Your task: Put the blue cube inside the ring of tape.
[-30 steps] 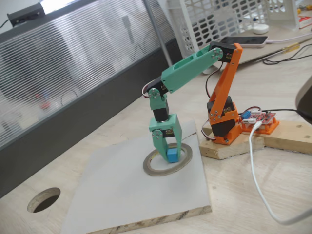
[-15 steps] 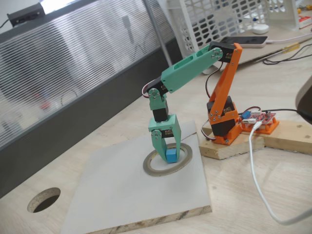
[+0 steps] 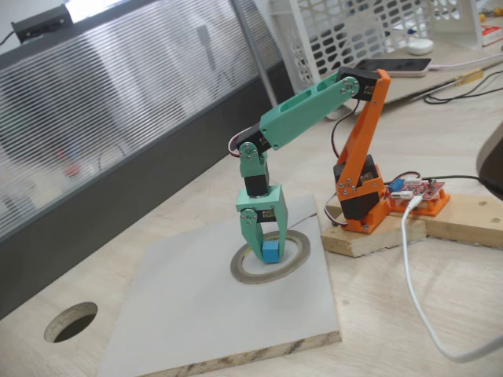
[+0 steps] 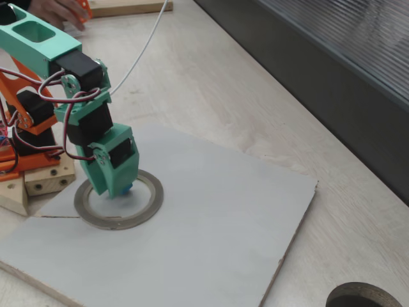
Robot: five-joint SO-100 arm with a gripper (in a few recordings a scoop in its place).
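The blue cube sits low between the teal fingers of my gripper, which points straight down and is shut on it. Cube and fingertips are inside the ring of tape, a flat grey band lying on the white board. Whether the cube touches the board I cannot tell. From the other side, the gripper hides most of the cube, of which only a blue sliver shows. The ring lies around the fingertips.
The arm's orange base stands on a wooden block right of the board. A white cable runs across the table. A round cut-out hole lies at the front left. A dark wall panel and a white basket stand behind.
The gripper has shifted and turned slightly to the left, carrying the blue cube with it, staying inside the ring.
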